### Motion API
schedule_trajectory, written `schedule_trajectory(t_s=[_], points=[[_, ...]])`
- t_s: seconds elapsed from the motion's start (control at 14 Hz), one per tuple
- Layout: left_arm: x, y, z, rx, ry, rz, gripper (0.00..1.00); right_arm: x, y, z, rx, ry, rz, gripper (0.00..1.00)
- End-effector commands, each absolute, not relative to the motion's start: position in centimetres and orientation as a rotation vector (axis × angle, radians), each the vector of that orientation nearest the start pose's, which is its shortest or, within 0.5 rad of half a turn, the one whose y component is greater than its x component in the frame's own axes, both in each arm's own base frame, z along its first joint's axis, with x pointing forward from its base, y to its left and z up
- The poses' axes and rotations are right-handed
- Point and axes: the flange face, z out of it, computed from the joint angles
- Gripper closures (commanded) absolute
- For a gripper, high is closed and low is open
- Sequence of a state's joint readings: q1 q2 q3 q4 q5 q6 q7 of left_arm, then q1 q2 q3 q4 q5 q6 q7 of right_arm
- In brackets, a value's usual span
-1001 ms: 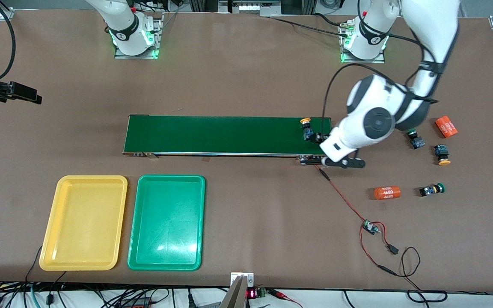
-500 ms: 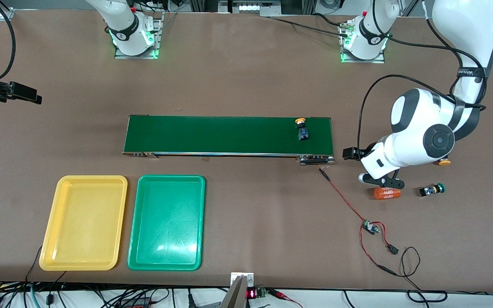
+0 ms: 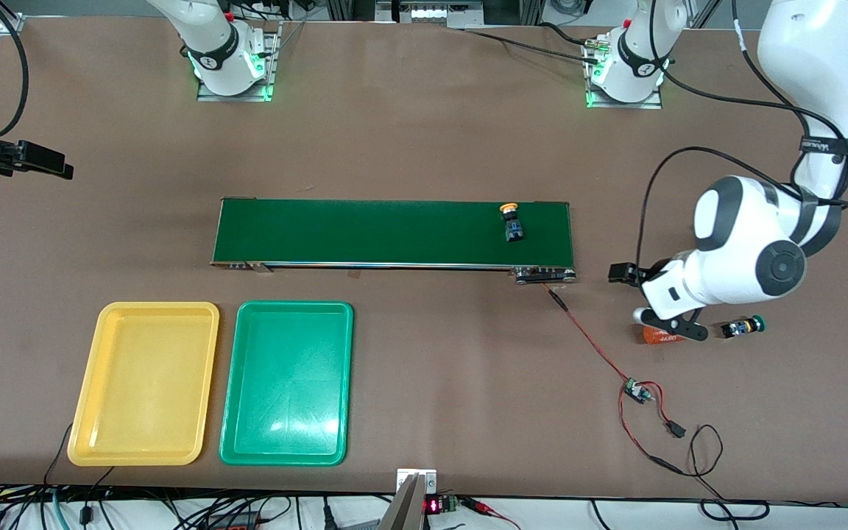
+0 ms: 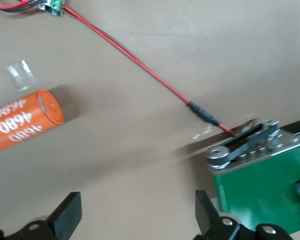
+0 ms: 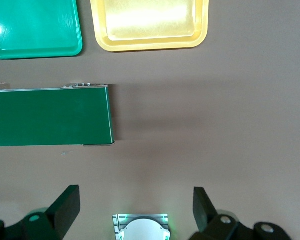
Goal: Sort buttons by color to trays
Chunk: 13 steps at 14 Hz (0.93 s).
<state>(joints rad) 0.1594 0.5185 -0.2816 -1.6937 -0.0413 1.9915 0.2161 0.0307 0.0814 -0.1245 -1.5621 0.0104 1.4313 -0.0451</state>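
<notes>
Presently I see the left end effector point(image 3: 648, 297) over bare counter point(image 3: 424, 132) past the belt's end toward the left arm's end, its black fingers point(image 4: 67, 215) spread wide and holding nothing. Under it lies a smooth orange cylinder point(image 4: 22, 120) printed "4680", flat on its side. Just beside the cylinder, toward the left arm's end, a green-capped button point(image 3: 744, 326) lies on its side. A thin red-and-black wire point(image 3: 586, 331) runs from the belt's metal end bracket to a small circuit board point(image 3: 637, 391).

A yellow-capped button point(image 3: 511, 222), black-and-blue body, lies on the matte dark-green conveyor belt point(image 3: 365, 232) near that end.

The right end effector point(image 5: 135, 207) waits high above its own base with fingers apart, empty.

A glossy yellow tray point(image 3: 143, 383) and a green tray point(image 3: 285, 383), shallow with rounded corners, sit side by side nearer the front camera than the belt, both holding nothing.
</notes>
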Motion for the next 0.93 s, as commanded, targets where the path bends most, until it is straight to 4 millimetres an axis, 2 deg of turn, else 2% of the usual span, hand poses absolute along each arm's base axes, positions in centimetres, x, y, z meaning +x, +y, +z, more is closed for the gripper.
schedule_trajectory(t_s=[0.0, 0.36, 0.57, 0.79, 0.86], points=[[65.4, -5.1, 28.4, -3.249, 0.696, 0.315, 0.00, 55.6, -4.8, 57.5, -3.091, 0.054, 0.327, 0.00], [65.9, -2.9, 26.5, -3.185, 0.975, 0.312, 0.00, 55.6, -4.8, 57.5, -3.090, 0.056, 0.327, 0.00], [65.9, -2.1, 25.1, -3.025, 1.189, 0.358, 0.00, 55.6, -4.8, 57.5, -3.090, 0.056, 0.327, 0.00], [68.0, -1.3, 25.1, -2.935, 1.360, 0.304, 0.00, 55.6, -4.8, 57.5, -3.090, 0.056, 0.327, 0.00], [68.3, -1.1, 24.2, -2.908, 1.455, 0.302, 0.00, 55.6, -4.8, 57.5, -3.090, 0.056, 0.327, 0.00]])
